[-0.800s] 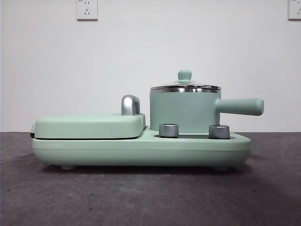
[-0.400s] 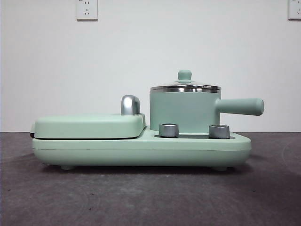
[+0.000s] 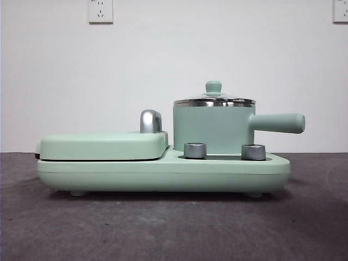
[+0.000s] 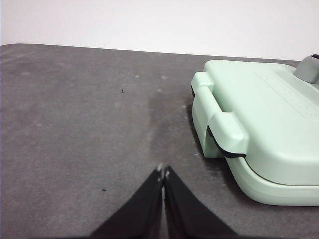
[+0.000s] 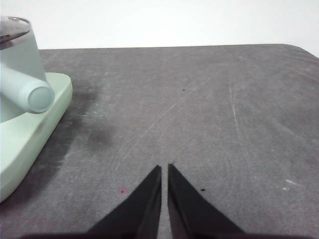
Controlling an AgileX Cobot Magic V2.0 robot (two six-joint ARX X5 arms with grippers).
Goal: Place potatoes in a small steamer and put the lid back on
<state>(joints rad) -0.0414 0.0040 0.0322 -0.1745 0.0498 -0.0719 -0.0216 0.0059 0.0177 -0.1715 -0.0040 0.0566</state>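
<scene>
The small steamer (image 3: 213,129), a mint green pot with a steel rim and a straight side handle (image 3: 278,123), stands on the right half of the mint green cooker base (image 3: 163,173). The lid (image 3: 213,99), clear glass with a green knob, rests on the pot. No potatoes show in any view. My left gripper (image 4: 163,173) is shut over the grey table, a short way off the griddle end of the cooker. My right gripper (image 5: 164,168) is shut over bare table beyond the pot's handle (image 5: 30,94). Neither gripper appears in the front view.
A flat hinged griddle (image 3: 103,145) with a chrome handle (image 3: 150,121) fills the cooker's left half. Two steel dials (image 3: 195,150) sit at the front below the pot. A white wall with sockets (image 3: 100,11) stands behind. Grey table surface (image 5: 209,99) stretches out on both sides.
</scene>
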